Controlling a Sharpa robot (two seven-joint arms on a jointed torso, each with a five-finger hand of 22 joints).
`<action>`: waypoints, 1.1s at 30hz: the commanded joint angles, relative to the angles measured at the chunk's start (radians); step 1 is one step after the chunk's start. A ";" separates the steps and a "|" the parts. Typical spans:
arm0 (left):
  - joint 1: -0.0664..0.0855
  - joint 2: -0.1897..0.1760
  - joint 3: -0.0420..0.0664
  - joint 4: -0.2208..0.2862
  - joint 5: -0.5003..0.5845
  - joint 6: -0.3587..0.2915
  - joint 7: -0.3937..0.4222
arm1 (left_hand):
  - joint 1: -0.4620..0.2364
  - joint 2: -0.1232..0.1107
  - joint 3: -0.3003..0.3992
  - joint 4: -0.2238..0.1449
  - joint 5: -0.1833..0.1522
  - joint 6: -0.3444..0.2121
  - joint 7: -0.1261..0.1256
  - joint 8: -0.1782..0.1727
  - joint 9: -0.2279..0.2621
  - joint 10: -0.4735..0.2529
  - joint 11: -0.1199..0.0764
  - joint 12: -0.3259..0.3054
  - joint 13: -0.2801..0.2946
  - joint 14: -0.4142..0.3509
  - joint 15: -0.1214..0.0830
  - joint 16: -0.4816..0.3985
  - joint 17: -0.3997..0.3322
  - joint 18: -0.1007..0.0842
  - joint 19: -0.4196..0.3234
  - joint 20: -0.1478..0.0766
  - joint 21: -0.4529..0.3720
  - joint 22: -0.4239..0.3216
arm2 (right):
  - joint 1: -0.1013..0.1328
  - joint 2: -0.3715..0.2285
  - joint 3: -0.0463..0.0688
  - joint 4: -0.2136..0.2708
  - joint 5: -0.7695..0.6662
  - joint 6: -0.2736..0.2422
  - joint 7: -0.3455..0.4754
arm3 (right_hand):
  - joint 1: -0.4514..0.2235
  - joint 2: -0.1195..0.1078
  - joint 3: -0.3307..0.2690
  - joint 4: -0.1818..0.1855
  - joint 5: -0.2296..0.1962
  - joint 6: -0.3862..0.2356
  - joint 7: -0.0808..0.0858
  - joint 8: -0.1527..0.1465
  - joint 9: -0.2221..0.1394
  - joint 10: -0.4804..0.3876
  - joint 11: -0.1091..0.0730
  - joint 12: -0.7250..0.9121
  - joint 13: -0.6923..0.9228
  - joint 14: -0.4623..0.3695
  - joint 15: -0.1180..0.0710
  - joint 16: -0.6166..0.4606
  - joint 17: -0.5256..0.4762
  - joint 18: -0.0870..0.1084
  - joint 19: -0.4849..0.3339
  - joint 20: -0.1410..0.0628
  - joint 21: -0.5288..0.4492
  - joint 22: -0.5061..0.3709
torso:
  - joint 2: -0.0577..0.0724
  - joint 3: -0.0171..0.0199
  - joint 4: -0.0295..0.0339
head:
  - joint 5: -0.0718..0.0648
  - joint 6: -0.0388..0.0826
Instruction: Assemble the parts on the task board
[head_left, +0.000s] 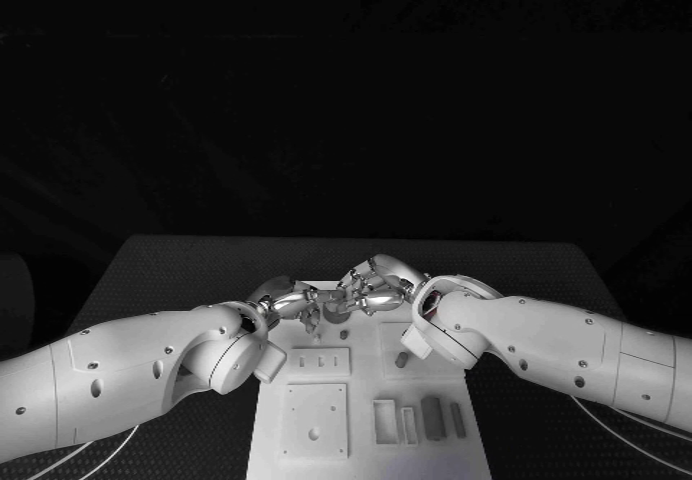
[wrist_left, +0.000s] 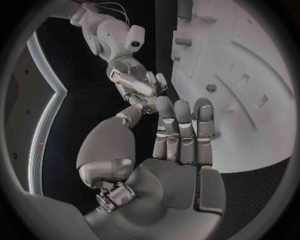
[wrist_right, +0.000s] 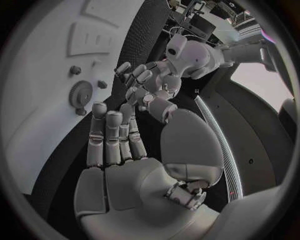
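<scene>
Both hands are meeting over the far edge of the board. The left hand and right hand are touching fingertips; I cannot tell what they are pinching. Probably a part is passing across. Next, careful lowering onto the pegs.

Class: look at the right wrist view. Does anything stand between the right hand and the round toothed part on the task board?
Nothing visible does. The right hand hovers with fingers extended beside the toothed part on the task board; the left hand is right up against the right hand.
</scene>
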 joint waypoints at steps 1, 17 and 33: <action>0.001 -0.001 0.000 -0.001 0.032 0.054 -0.002 | 0.000 -0.006 -0.001 -0.009 0.007 -0.009 -0.001 0.003 -0.002 -0.008 0.000 0.003 0.001 -0.009 0.000 0.007 -0.002 -0.008 -0.008 -0.109 -0.005 0.008 | -0.001 -0.001 0.000 -0.001 -0.014 0.024 0.004 | -0.001 0.009 0.000 -0.006 0.004 0.025 0.006 0.014 0.032 0.009 0.000 -0.004 0.001 0.003 -0.004 0.006 0.002 0.014 0.007 0.003 0.004 0.021 | 0.000 0.0001 0.0000 | -0.001 -0.001; 0.001 -0.003 0.000 -0.016 0.114 0.107 -0.027 | 0.013 -0.002 0.005 -0.060 0.062 -0.039 0.010 -0.007 -0.011 -0.033 0.010 0.009 0.000 -0.031 0.010 0.009 -0.006 -0.008 -0.020 -0.100 -0.013 0.015 | -0.001 -0.004 0.000 0.000 -0.025 0.051 0.005 | -0.002 0.010 0.000 -0.008 0.004 0.025 0.006 0.013 0.032 0.010 0.000 -0.005 0.002 0.003 -0.005 0.006 0.003 0.014 0.007 0.002 0.004 0.020 | 0.000 0.0003 0.0006 | -0.001 -0.005; 0.000 -0.001 0.000 -0.022 0.128 0.147 -0.033 | -0.016 -0.011 0.003 -0.096 0.131 -0.078 0.029 -0.023 -0.026 -0.076 0.028 0.026 0.002 -0.068 0.026 0.021 -0.009 -0.008 -0.041 -0.083 -0.021 0.019 | -0.001 -0.004 0.000 0.000 -0.025 0.058 0.005 | -0.004 0.012 -0.001 -0.011 0.003 0.025 0.006 0.012 0.033 0.010 0.000 -0.006 0.004 0.002 -0.005 0.006 0.004 0.014 0.007 0.002 0.005 0.020 | 0.000 0.0002 0.0007 | -0.003 -0.008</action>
